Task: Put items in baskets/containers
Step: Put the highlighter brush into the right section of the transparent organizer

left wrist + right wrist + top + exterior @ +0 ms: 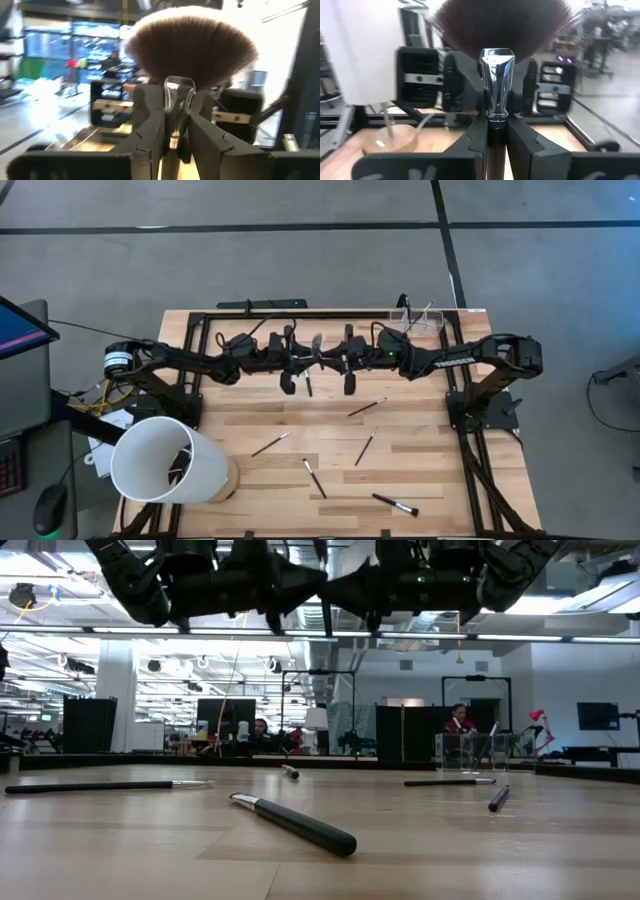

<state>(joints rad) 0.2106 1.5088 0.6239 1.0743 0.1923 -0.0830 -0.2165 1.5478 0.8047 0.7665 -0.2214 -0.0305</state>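
Note:
Both arms meet over the table's far middle. The fan-headed brush (312, 365) is held between them, high above the table, its wide dark bristles (192, 50) pointing up. My right gripper (496, 140) is shut on it, and my left gripper is part open around it from the opposite side. Several slim dark brushes lie flat on the wood: (368, 406), (270, 444), (366, 446) and others nearer. The small clear holder (425, 320) stands at the far right edge and shows in the low view (470, 752). My left gripper has the fan brush between its two part-open fingers (150, 135) at the lower end of the silvery ferrule (176, 107), coming level from the table's left, fingers across the brush. The brush is lifted clear. My right gripper pinches the same brush on the dark handle just below the ferrule (496, 107), between its two fingers (522, 137), coming level from the table's right and lying across the brush. The fan head stands out beyond the fingers.
A big white shade stands upright over a round wooden base at the near left corner. More brushes lie near the front: (315, 478), (396, 505), one close to the low camera (300, 823). A dark frame rail (260, 305) runs along the far edge.

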